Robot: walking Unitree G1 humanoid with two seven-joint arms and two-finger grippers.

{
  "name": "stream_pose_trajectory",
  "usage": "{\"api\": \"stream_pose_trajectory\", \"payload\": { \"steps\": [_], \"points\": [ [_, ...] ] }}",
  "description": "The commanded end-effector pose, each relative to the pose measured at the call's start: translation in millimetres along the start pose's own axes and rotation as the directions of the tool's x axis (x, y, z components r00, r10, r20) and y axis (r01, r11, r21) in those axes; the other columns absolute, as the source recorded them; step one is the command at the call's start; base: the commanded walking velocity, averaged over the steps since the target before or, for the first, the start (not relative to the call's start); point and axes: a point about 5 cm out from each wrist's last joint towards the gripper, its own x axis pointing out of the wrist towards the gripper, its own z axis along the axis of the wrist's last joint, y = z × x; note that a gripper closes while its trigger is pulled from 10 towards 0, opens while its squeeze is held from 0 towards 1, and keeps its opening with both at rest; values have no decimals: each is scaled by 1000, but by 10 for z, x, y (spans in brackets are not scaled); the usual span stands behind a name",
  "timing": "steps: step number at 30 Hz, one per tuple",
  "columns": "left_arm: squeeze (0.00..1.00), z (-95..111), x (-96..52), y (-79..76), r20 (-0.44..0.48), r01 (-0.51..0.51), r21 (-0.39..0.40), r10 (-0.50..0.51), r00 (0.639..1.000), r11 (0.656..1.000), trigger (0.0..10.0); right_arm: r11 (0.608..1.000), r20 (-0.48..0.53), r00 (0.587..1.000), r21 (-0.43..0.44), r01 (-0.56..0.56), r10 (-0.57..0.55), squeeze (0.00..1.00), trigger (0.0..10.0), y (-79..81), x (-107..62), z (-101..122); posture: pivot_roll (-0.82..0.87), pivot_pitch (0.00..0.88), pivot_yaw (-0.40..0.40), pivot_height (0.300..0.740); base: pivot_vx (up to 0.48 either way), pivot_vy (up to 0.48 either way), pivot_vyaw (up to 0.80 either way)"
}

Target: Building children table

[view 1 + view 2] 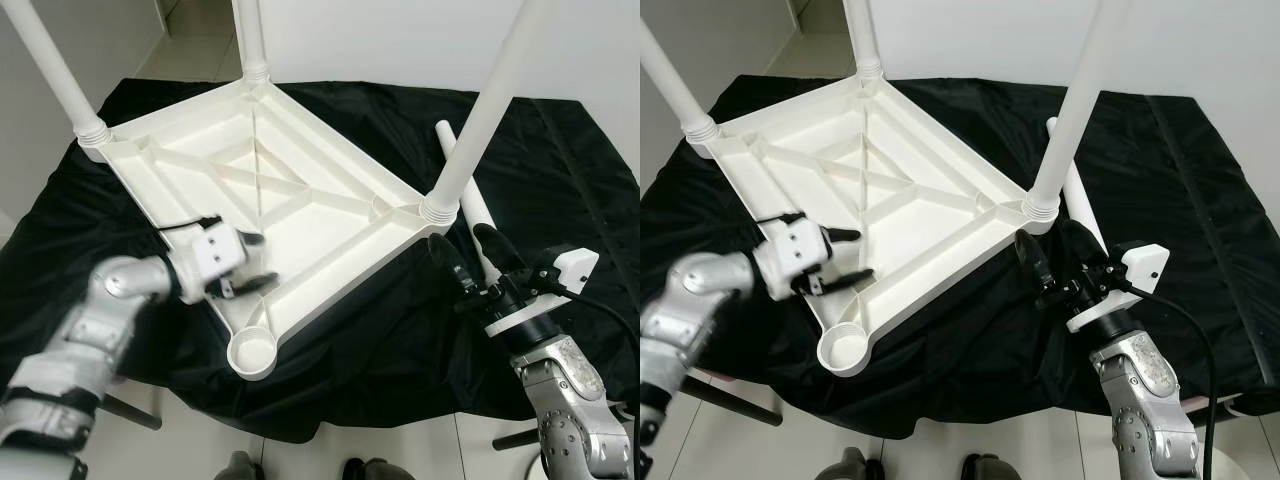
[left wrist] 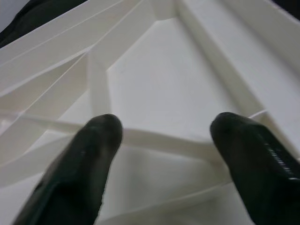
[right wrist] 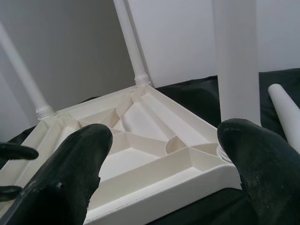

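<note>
Left gripper (image 1: 252, 262) sits over the near-left edge of the upturned white tabletop (image 1: 300, 170), fingers spread wide and holding nothing; its two black fingers (image 2: 89, 159) hover above the ribbed underside, one to either side of a thin cross-rib, and contact with the plastic cannot be confirmed. Right gripper (image 1: 1052, 255) is at the near-right corner of the tabletop, fingers also parted wide and empty, pointing toward the corner where a leg is mounted; its fingertips (image 3: 79, 154) frame that corner in the right wrist view without touching it. Tabletop lies upside down, turned diagonally, on a black cloth (image 1: 560, 170) that drapes over the supporting surface. Three white legs stand upright in their corner sockets: far-left leg (image 1: 55, 70), far leg (image 1: 250, 35), right leg (image 1: 485, 110). Fourth corner socket (image 1: 251, 351), nearest the robot, is an open round cup with no leg in it. A loose white leg (image 1: 470, 195) lies flat on the cloth just beyond the right gripper, behind the mounted right leg. Pale tiled floor (image 1: 200, 440) visible below the cloth's front edge; white walls behind.
</note>
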Motion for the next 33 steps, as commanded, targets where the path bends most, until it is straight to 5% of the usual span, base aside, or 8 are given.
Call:
{"api": "stream_pose_trajectory", "payload": {
  "steps": [1, 4, 5, 10, 11, 15, 16, 33],
  "points": [
    [1000, -55, -100, 60, -17, 46, -48, -47, 999, 998, 10000, 1000, -18, 1000, -1, -9, 9, 0, 10000, -7, -4, -15, -11, 107, 16, 740, 0, 0, 0],
    [886, -54, -175, 159, -12, 53, -99, -54, 998, 994, 10000, 1000, -21, 1000, 4, -13, 14, 0, 10000, 2, -5, -28, -7, 101, 16, 740, 0, 0, 0],
    [525, -52, -219, 167, -12, 87, -107, -89, 996, 990, 10000, 1000, -26, 999, 7, -19, 19, 0, 10000, 12, -12, -38, -7, 100, 15, 740, 0, 0, 0],
    [557, -67, -287, 164, -14, 167, -129, -170, 985, 977, 10000, 1000, -34, 999, 10, -28, 28, 0, 10000, 22, -25, -51, -2, 98, 14, 740, 0, 0, 0],
    [1000, -84, -331, 152, -16, 227, -159, -233, 972, 961, 10000, 999, -36, 999, 12, -31, 31, 0, 10000, 24, -29, -55, -1, 98, 14, 740, 0, 0, 0],
    [1000, -125, -351, 122, -59, 296, -150, -307, 950, 943, 10000, 999, -40, 998, 17, -39, 40, 0, 10000, 36, -25, -68, 2, 95, 10, 740, 0, 0, 0],
    [0, -139, -330, 114, -76, 306, -134, -318, 945, 943, 10000, 999, -40, 998, 18, -42, 43, 0, 10000, 43, -16, -72, 2, 95, 10, 740, 0, 0, 0],
    [0, -221, 2, -15, -201, 440, 2, -431, 880, 898, 10000, 999, -53, 998, 12, -44, 45, 0, 10000, 59, -63, -69, -26, 107, 20, 740, 0, 0, 0]
  ]
}}
